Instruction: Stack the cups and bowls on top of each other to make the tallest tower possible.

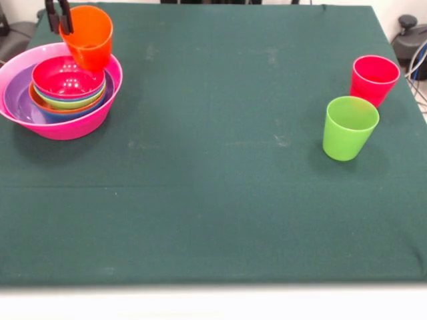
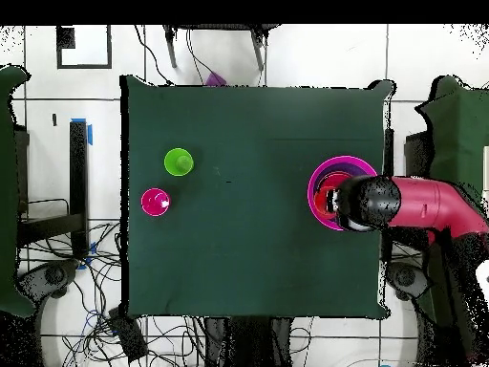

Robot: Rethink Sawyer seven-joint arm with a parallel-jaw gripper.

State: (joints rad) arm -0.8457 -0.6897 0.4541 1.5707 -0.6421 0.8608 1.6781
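Observation:
My gripper (image 1: 60,25) hangs at the far left, shut on the rim of the orange cup (image 1: 89,37). That cup is tilted and held just above the tower (image 1: 63,125), a nest of bowls in the wide pink bowl, with the purple bowl (image 1: 16,100) inside it and the red-pink bowl (image 1: 65,77) on top. The cup's base is close over the red-pink bowl's rim. At the right the lime green cup (image 1: 349,127) and the red-pink cup (image 1: 373,77) stand upright, apart from each other. From overhead, the arm (image 2: 382,203) covers most of the tower (image 2: 319,176).
A dark green cloth (image 1: 213,187) covers the table. In the overhead view the green cup (image 2: 179,161) and red-pink cup (image 2: 155,202) sit on the side opposite the tower. Cables and equipment lie beyond the table edges.

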